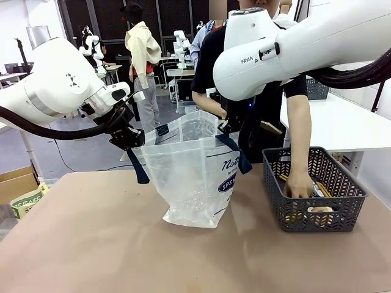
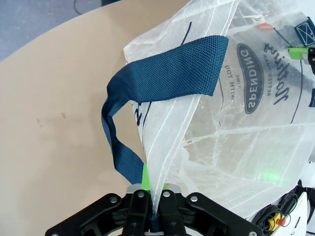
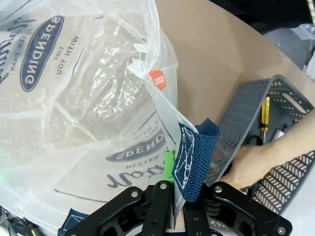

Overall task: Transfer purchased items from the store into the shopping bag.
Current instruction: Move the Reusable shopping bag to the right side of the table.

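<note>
Holding the shopping bag [image 1: 183,174] open btwn them: left end effector [image 2: 150,196] clamped on one rim, right end effector [image 3: 178,189] pinching the opposite rim, prob so stuff drops straight in. Person's hand [image 1: 299,184] digs in the basket [image 1: 342,210] off to the right end effector's right, goods mostly hidden.

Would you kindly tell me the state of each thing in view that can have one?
shopping bag: upright, mouth held open, looks empty.
left pincer: shut on the bag's rim.
right pincer: shut on the bag's rim, beside a strap end.
basket: upright, with goods inside.
person's hand: reaching into the basket.
screwdriver: lying in the basket.
</note>
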You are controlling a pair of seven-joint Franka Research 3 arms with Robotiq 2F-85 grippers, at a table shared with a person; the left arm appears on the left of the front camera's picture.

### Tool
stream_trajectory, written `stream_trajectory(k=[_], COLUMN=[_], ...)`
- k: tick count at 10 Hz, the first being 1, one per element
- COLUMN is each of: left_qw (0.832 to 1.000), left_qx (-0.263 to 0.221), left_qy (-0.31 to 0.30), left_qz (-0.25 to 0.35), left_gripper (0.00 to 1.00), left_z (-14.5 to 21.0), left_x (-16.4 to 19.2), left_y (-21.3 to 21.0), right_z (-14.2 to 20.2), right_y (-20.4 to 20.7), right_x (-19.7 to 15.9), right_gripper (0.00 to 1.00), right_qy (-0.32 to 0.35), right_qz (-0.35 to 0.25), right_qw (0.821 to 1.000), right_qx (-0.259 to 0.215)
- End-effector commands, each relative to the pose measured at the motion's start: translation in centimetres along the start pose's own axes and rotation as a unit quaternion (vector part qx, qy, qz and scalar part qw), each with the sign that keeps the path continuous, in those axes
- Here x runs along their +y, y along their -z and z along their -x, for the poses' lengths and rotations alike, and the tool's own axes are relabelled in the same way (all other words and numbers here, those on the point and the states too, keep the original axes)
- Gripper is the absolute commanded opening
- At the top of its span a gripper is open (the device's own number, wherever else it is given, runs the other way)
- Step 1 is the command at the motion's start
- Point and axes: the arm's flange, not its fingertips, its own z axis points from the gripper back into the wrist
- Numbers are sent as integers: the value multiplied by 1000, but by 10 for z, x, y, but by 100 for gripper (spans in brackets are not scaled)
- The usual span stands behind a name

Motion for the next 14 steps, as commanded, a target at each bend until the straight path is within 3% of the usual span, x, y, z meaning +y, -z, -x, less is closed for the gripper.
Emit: stream_trajectory(k=[1, 14], left_qw=[1000, 1000], left_qx=[-1, -1], left_qy=[-1, -1], left_qz=[-1, -1], left_gripper=[0, 0], left_z=[0, 0], left_x=[1, 1], left_y=[-2, -2], right_z=[1, 1], right_y=[1, 1], right_x=[-1, -1], right_gripper=[0, 0], right_qy=[1, 1], right_qz=[0, 0], right_qw=[1000, 1000], right_qx=[1, 1])
